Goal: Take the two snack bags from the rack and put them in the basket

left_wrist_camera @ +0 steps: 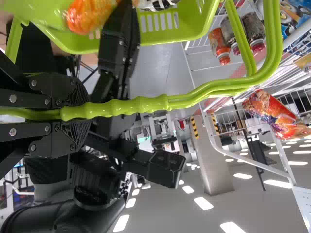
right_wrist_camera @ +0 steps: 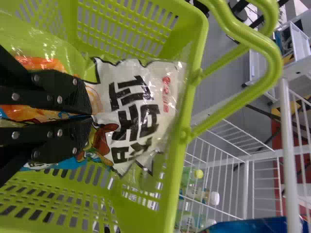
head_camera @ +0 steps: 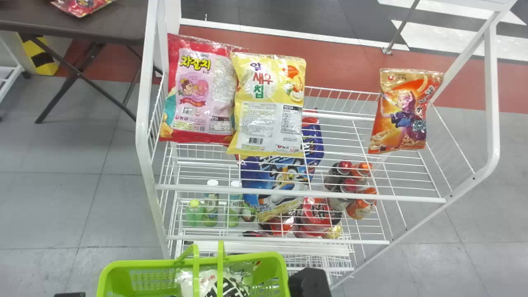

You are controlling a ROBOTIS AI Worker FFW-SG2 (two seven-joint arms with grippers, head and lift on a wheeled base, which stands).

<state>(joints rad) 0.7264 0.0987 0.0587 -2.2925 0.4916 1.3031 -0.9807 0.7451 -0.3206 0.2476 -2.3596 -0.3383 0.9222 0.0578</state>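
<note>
R gripper [right_wrist_camera: 91, 115]: fingers drawn tog., tips at white bag [right_wrist_camera: 146, 104] inside basket [right_wrist_camera: 195, 63]; can't tell if film's pinched. L gripper [left_wrist_camera: 77, 114] clamped on basket handle [left_wrist_camera: 126, 107]. Farther fwd, on rack [head_camera: 371, 197]: pink bag [head_camera: 198, 90], yellow bag [head_camera: 270, 103], orange bag [head_camera: 402, 111]. Est.: light, soft, slick, crushable; pinch top seam. Bold print on fronts; barcodes, pink & yellow.

The black arms [left_wrist_camera: 53, 213] have blocky links [left_wrist_camera: 165, 167] and round silver screws [left_wrist_camera: 12, 98].
</note>
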